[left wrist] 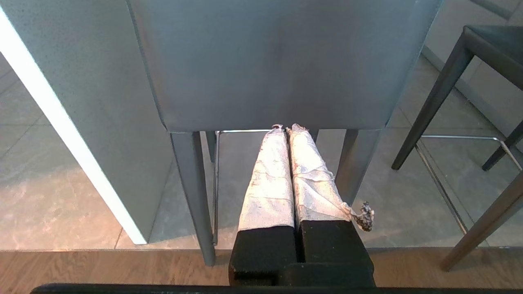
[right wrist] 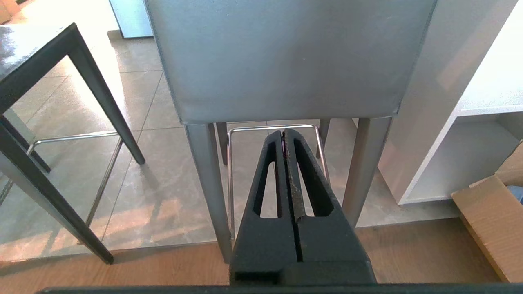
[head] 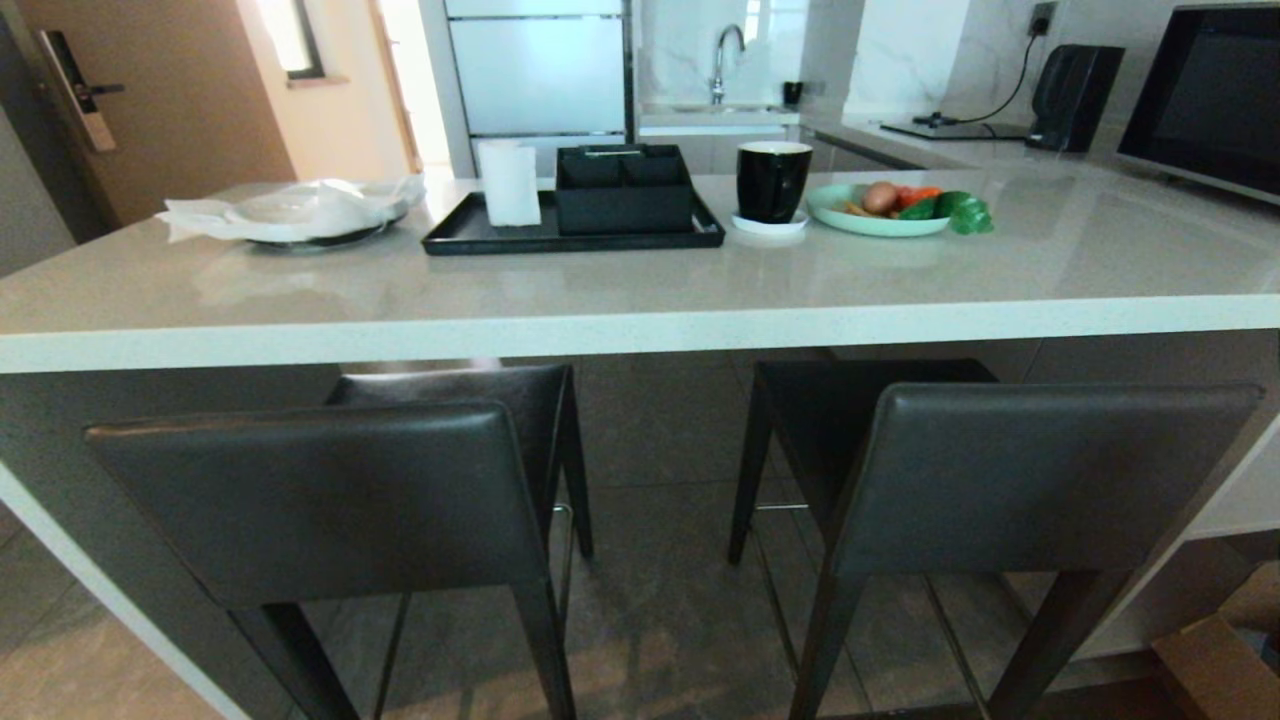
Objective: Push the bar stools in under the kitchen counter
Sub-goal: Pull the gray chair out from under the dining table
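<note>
Along the near edge of the kitchen counter (head: 640, 330), two bar stools, dark grey leather, low padded backrests facing the robot: left stool (head: 330, 495) and right stool (head: 1040, 475), side by side and apart, each with the front of its seat reaching under the thick white counter edge while the backrest stands clear on the near side. Slim dark legs on grey floor tiles; thin metal footrest bars between the legs. Countertop, far side, left to right: plate under crumpled white wrapping (head: 295, 212); black tray (head: 572, 235) carrying a white paper roll (head: 509, 182) and a black compartment box (head: 623, 190); black mug (head: 772, 180) on a white coaster; pale green plate of vegetables (head: 880, 212). Beyond: sink tap (head: 725, 55), black kettle (head: 1075, 97), dark microwave (head: 1210, 95). Left gripper (left wrist: 286, 130), fingers wrapped in white cloth and pressed together, holding nothing, sits low behind the left stool's backrest, not touching it. Right gripper (right wrist: 284, 132), bare black fingers likewise closed and empty, sits behind the right stool's backrest, also apart. Cardboard box (right wrist: 490, 220) on the wood floor near the counter's white shelf.
</note>
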